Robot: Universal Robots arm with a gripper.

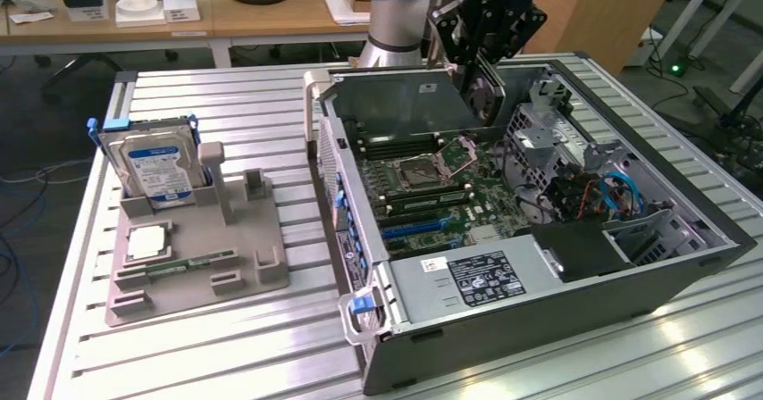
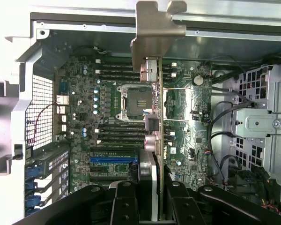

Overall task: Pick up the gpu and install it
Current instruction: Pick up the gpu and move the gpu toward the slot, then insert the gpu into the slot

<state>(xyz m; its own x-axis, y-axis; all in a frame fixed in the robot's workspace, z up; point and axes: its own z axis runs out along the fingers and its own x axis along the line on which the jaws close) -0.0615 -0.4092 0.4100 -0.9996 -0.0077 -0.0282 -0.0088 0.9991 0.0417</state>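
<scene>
My gripper hangs over the back of the open computer case and is shut on the gpu, a thin dark card held upright on edge. In the wrist view the gpu runs edge-on away from my gripper, its silvery bracket at the far end and a black finger on each side. The card hovers above the motherboard, over the CPU socket. A blue slot lies beside my fingers.
A grey fixture on the slatted table at the exterior view's left holds the silver hard drive, a processor and a memory stick. Inside the case sit a power supply and drive cage. The arm's base stands behind the case.
</scene>
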